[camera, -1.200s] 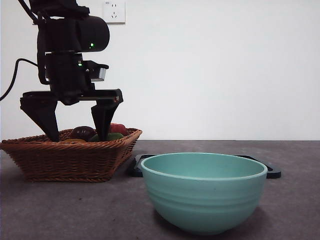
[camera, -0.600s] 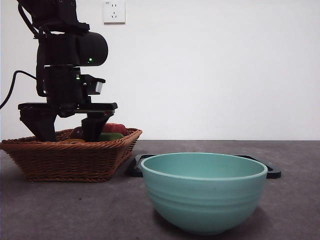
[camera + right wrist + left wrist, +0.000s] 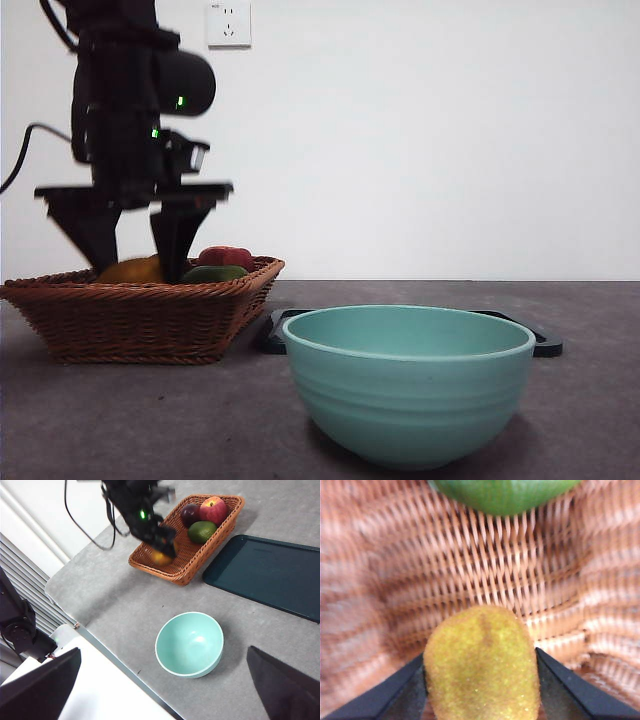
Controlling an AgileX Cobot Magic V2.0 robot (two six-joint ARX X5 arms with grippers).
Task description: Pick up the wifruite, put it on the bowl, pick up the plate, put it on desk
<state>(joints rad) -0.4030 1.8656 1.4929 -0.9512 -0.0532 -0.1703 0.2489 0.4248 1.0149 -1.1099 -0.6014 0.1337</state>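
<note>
- Left gripper (image 3: 135, 268) clamped on fruit (image 3: 481, 665), just over basket (image 3: 140, 320), jaws flanking it.
- Bowl (image 3: 408, 385) at about 4 o'clock from fruit in front view, well apart; next move probably a lift and carry that way.
- Right gripper (image 3: 165, 690) parked high, jaws wide apart, empty.
- Left arm nearer to fruit.

1. Left gripper (image 3: 481, 680) clamped on the round, dull orange-brown wifruite (image 3: 481, 665), jaws pressed to both its sides, arm upright, just above the basket.
2. Right gripper (image 3: 162, 685) held high over the desk, jaws spread wide.
</note>
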